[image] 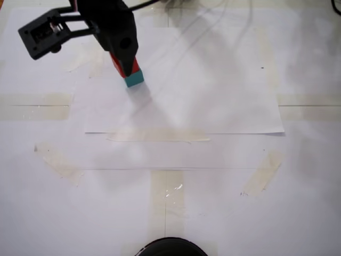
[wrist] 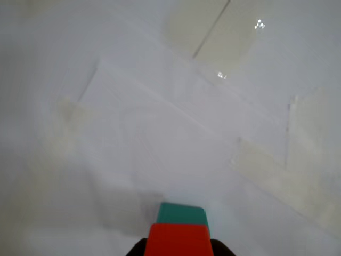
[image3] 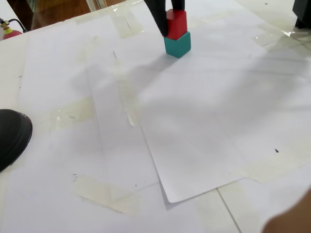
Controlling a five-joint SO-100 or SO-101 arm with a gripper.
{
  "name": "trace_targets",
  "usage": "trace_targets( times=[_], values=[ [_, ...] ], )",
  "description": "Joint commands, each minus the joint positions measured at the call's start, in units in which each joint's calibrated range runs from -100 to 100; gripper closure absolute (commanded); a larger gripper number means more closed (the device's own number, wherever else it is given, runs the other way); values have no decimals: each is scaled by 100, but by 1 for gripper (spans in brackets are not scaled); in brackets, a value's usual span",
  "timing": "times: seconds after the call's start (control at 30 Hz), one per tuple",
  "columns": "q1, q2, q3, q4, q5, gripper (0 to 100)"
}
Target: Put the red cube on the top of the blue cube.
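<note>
Red cube (image3: 176, 23) is sitting on the blue cube (image3: 178, 44), gripper (image3: 170, 30) pinching it; letting go crookedly could be tipping it off.

My arm (image: 114, 26) is matte black plastic with blocky, angular housings, a round hole in its side, dark cables trailing off, and tapering black fingers (image3: 159, 19).

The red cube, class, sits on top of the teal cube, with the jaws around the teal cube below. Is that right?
Not quite. The red cube does sit on the teal cube, but the jaws are around the red cube, not the teal one. A fixed view shows the dark fingers flanking the red cube, with the teal cube free beneath.
</note>
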Motion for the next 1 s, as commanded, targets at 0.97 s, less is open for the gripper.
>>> trace_targets(
  times=[0.97],
  values=[
    [-70, -515, 255, 34, 83, 91]
  ],
)
